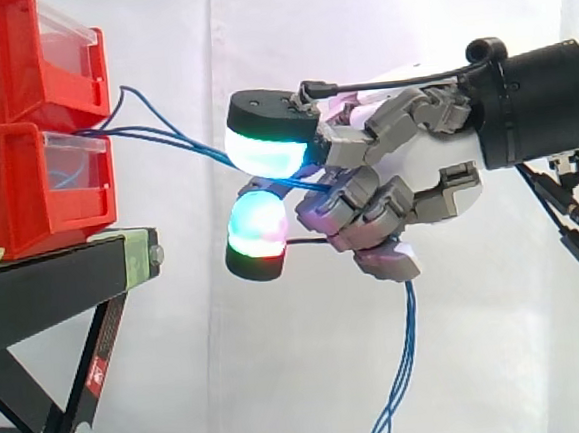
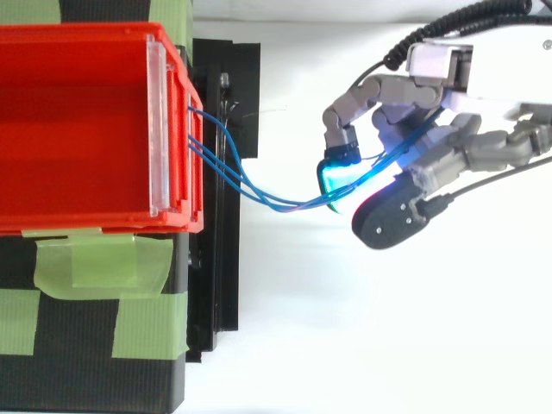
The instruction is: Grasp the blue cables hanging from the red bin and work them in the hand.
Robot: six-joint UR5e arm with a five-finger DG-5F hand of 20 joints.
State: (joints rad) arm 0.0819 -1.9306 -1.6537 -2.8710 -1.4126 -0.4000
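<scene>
Thin blue cables (image 1: 168, 136) run from the front of the stacked red bins (image 1: 26, 187) rightward into the hand (image 1: 405, 157). The hand's fingers are curled, and two glowing pads (image 1: 264, 153) pinch the cables between them. Behind the hand the cables hang down in a loose bundle (image 1: 403, 378). From above, the cables (image 2: 250, 190) leave the red bin (image 2: 86, 129) at its front edge and stretch to the hand (image 2: 431, 164), which sits to the right of the bin, apart from it.
The bins stand on a black stand (image 1: 64, 284) with green tape (image 2: 103, 267) on its top. A white curtain (image 1: 281, 358) hangs behind. Open space lies to the right of the stand, around and below the hand.
</scene>
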